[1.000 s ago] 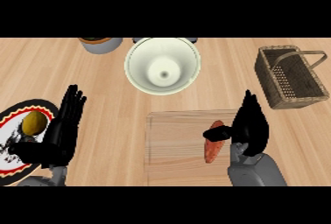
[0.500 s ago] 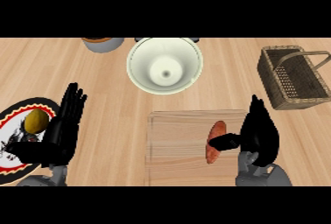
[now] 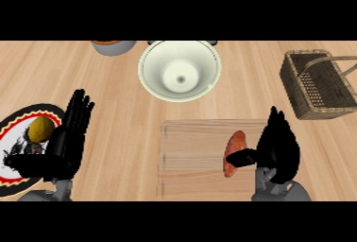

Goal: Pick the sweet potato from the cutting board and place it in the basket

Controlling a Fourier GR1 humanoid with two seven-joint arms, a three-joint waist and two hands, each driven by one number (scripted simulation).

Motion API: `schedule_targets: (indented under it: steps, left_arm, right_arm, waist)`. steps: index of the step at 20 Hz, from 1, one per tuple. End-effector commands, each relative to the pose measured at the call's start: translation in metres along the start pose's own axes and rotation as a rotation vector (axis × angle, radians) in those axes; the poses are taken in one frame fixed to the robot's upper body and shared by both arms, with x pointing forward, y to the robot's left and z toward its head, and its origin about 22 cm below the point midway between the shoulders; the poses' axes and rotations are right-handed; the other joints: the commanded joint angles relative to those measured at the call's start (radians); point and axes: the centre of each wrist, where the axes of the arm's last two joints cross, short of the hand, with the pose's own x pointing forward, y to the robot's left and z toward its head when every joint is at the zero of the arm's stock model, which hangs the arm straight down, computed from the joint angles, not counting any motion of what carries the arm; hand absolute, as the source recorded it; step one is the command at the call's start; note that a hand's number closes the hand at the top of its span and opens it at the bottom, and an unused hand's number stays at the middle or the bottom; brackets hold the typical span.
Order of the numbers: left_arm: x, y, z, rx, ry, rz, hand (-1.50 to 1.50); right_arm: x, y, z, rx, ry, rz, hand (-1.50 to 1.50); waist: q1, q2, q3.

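- So the sweet potato (image 3: 236, 142) is on the board's (image 3: 195, 160) right side, well apart from the basket (image 3: 317, 87)
- right hand (image 3: 279, 146) sits just beside it, fingers straight, thumb across its lower part, not clamped on it
- left hand (image 3: 66, 142) is open, fingers straight, over the plate (image 3: 21, 120) at left
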Motion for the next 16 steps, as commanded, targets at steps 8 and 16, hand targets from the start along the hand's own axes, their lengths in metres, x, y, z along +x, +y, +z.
schedule_targets:
  steps: [8,16]
  left_arm:
    - [0.0,0.004,0.005,-0.014,0.023,0.011,0.0]
    - [0.005,-0.008,-0.009,-0.007,0.004,-0.005,0.0]
  right_arm:
    - [0.0,0.012,-0.003,0.009,0.258,0.038,-1.5]
    - [-0.005,0.031,-0.004,0.071,0.273,0.037,-1.5]
  waist:
    - [0.009,0.002,0.001]
    - [0.003,0.005,0.002]
